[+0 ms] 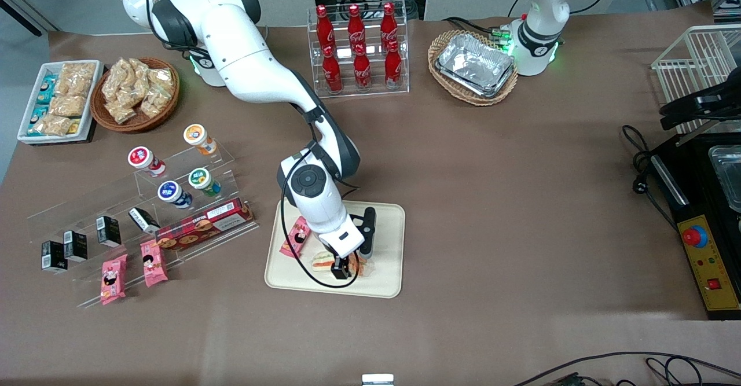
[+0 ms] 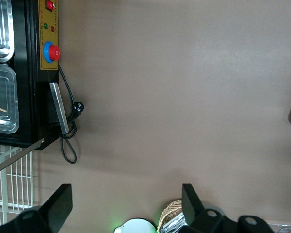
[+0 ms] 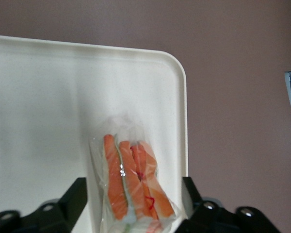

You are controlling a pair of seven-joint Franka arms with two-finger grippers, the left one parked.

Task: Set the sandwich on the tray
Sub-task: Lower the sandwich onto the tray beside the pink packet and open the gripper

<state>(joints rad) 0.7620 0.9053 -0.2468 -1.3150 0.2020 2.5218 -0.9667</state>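
Standing by the table, I see the sandwich (image 3: 133, 187) already lying on the tray (image 1: 386, 241). With twelve o'clock taken as the tray edge farthest from the front camera, it sits down toward six o'clock and close to one rounded corner. The gripper (image 1: 343, 271) hangs directly over it with its fingers (image 3: 77, 199) spread, one on each long side of the packet. From the wrist camera there looks to be a thin gap on both sides, so I take the hand to be released rather than pinching. A pink snack packet (image 1: 295, 236) shares the tray at about nine o'clock, near the sandwich but apart from it.

The sandwich looks light and soft: white bread and orange-red filling in loose, clear wrap that crinkles and stands away from the food. I would expect the film to be slippery and to slide over the bread, and a hard squeeze would likely crush the slices or push the filling out. If it needed lifting again, the sensible hold would be across the short width at the middle of its length, on the bread itself rather than the loose plastic ends, with only gentle closing force. As things lie, the placing seems done, and what the moment calls for is probably a straight rise so the fingers do not snag the wrap.
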